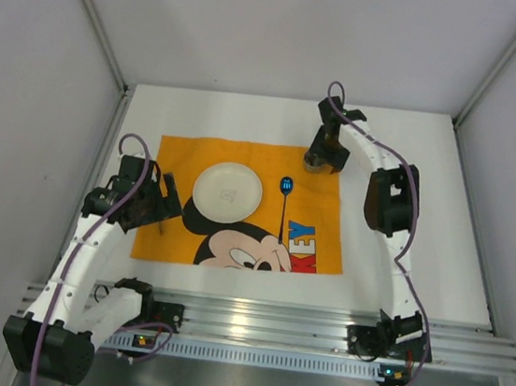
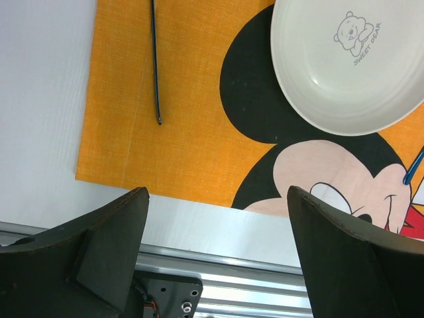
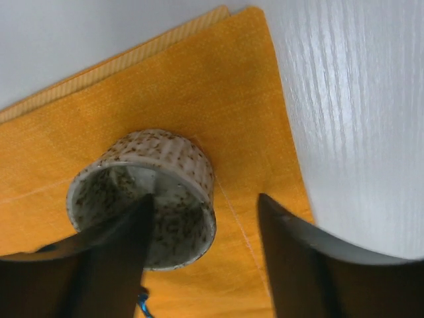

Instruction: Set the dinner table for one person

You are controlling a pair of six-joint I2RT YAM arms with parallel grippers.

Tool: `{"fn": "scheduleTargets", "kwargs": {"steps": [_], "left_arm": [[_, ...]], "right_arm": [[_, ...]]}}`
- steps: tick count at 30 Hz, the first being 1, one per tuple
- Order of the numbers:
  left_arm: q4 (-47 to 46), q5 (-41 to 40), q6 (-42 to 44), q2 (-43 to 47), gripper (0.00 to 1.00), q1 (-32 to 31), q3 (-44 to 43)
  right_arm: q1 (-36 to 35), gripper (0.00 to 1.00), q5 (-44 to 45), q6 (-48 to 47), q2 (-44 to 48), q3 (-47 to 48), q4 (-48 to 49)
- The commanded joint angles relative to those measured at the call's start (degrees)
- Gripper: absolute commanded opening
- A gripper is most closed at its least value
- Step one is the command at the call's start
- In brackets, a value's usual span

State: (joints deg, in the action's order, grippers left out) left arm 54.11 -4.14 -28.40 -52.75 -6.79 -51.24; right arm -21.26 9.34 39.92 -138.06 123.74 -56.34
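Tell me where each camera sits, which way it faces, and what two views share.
Top external: above and behind the bases, looking down on the dinner table, orange mat, left arm and right arm.
Left wrist: looks down at the mat's near-left corner and the white plate; left gripper open at the bottom.
Right wrist: looks down at the speckled cup; right gripper straddles its wall.
Shared: top and left wrist both show the plate.

Orange Mickey mat; white plate; brown-speckled cup; white dinner table
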Motion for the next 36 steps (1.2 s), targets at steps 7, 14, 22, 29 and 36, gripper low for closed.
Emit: {"fn": "scheduleTargets", "kwargs": {"steps": [7, 14, 22, 29, 36], "left_arm": [[-4.3, -0.3, 0.1, -1.2, 0.94, -0.2, -0.5], [-19.0, -8.8, 12.4, -5.0, 0.99, -1.9, -2.5], [-56.5, -25.9, 29.6, -10.9, 0.99, -4.6, 15.0], [-89.1, -13.1, 28.8, -27.3, 0.98, -2.0, 25.9], [-101.0, -7.1, 25.4, -37.5, 0.97, 3.8, 24.1]], "right_arm": [[-0.5, 0.90, -0.9, -13.9, 19.1, -2.9, 7.1], [-0.8, 1.00, -1.1, -21.7, 55.9, -44.3, 33.8], [-2.8, 1.00, -0.8, -19.6, 87.2, -83.2, 53.5], [-2.9, 1.00, 0.3, -17.0, 102.1, -89.2, 45.8], [-2.8, 1.00, 1.6, -21.7, 104.6, -86.0, 35.3]]}}
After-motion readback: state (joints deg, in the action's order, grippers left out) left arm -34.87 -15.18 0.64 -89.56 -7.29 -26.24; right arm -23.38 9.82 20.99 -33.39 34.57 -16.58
